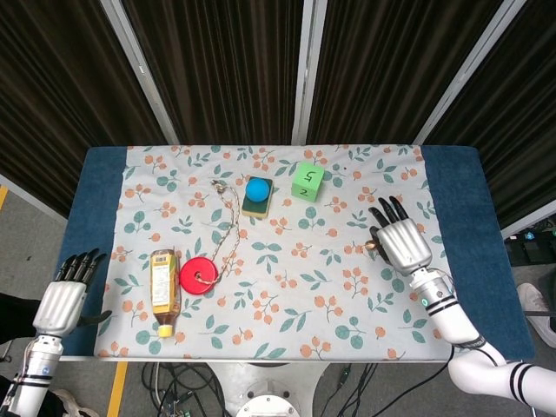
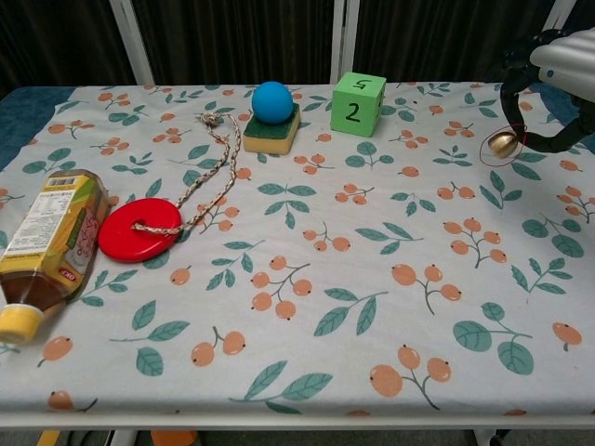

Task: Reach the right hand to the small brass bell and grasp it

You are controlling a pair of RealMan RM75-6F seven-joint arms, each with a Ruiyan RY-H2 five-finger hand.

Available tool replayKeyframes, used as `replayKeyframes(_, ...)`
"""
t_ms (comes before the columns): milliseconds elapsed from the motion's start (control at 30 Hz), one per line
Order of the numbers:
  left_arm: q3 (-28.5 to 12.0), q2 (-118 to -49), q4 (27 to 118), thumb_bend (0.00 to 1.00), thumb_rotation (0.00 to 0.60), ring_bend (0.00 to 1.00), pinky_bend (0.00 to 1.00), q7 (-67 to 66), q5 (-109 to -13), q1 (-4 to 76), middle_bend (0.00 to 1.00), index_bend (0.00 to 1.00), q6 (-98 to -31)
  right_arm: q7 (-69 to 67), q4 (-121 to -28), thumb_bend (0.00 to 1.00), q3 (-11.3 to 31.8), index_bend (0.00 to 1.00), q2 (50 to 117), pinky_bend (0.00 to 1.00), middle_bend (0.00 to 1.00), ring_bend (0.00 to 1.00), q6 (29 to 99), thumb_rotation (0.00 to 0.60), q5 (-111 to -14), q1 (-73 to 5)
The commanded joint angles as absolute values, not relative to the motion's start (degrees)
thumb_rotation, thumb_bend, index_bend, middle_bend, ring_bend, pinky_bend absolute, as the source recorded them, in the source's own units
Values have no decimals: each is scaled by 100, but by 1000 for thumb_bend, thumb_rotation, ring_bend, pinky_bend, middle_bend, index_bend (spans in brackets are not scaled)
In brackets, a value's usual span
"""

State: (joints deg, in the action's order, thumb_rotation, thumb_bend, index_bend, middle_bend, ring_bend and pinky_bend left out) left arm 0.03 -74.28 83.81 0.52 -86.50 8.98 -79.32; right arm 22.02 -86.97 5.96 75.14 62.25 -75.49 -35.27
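Observation:
The small brass bell with its thin red loop sits at the fingertips of my right hand at the table's right side. A finger curls down onto it and the thumb comes in from the right, so the hand pinches it. From the head view the bell peeks out at the left edge of my right hand, whose other fingers are spread. My left hand hangs off the table's front left corner, fingers apart and holding nothing.
A green numbered cube and a blue ball on a sponge stand at the back. A red disc with a braided rope and a lying tea bottle are at the left. The flowered cloth covers the table.

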Motion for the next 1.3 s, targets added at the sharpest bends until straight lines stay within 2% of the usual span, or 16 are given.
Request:
replayKeyframes(33,-1,-7429,8375,0,600,0,7,64,-8640,891,0,0,-7942,2228,-8712,487,576,822,7482,0,190,0,6131,600,-7546,-3499)
replayKeyframes(967,11,-7471,8280,0,600,0,7,126,-8623,879,0,0,-7925,2291,-8124,465,339,815,7964,0,189,0,5557,600,-7374,-3507)
replayKeyframes(1100,13,-7465,8279,0,600,0,7,131,-8627,873,0,0,-7936,2277,-8127,389,330,781,7947,0,183,0,5512,600,-7371,-3511)
replayKeyframes(1300,12,-7463,8288,0,600,0,7,123,-8631,872,0,0,-7940,2287,-8184,212,320,608,7881,0,147,0,5435,600,-7320,-3515)
